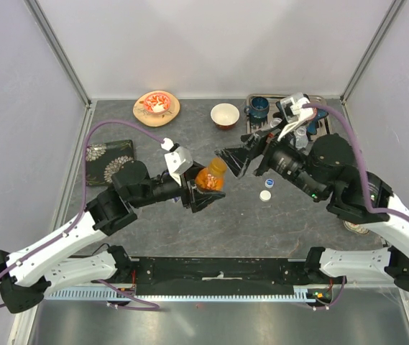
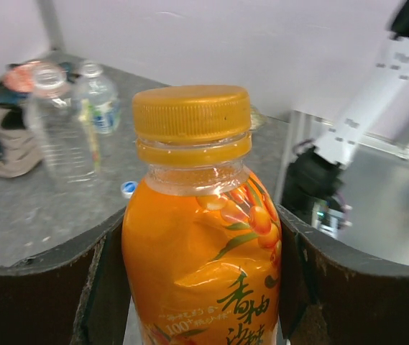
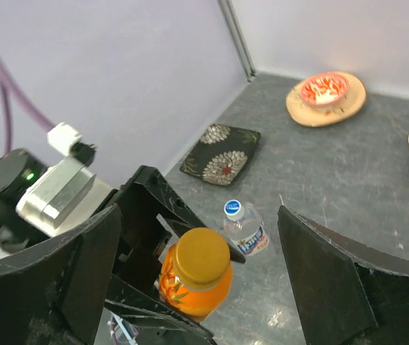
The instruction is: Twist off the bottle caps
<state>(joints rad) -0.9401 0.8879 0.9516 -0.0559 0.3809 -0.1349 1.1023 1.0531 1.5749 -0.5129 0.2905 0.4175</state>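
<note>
Left claw [image 1: 205, 192] clamped on the orange bottle [image 1: 210, 177], center of the top view, body pinned between the fingers [image 2: 46, 287] and held off the desk [image 1: 190, 140] with the neck exposed; likely so the other arm can work the cap. Orange cap [image 2: 192, 113] on and looks fully seated.

Right claw [image 1: 234, 162] wide, nothing in it, just right of the bottle, mouth facing the cap. In the right wrist view the cap [image 3: 202, 253] sits low between its fingers [image 3: 333, 287], not yet touched. My read: lining up to close on the cap and twist.

Farther back: two loose caps [image 1: 267, 189] on the desk right of center, so some bottles look done. A capped short clear bottle [image 3: 244, 226] stands on the desk behind the orange one. More clear bottles [image 2: 57, 126] upper left in the left wrist view; caps unclear.
</note>
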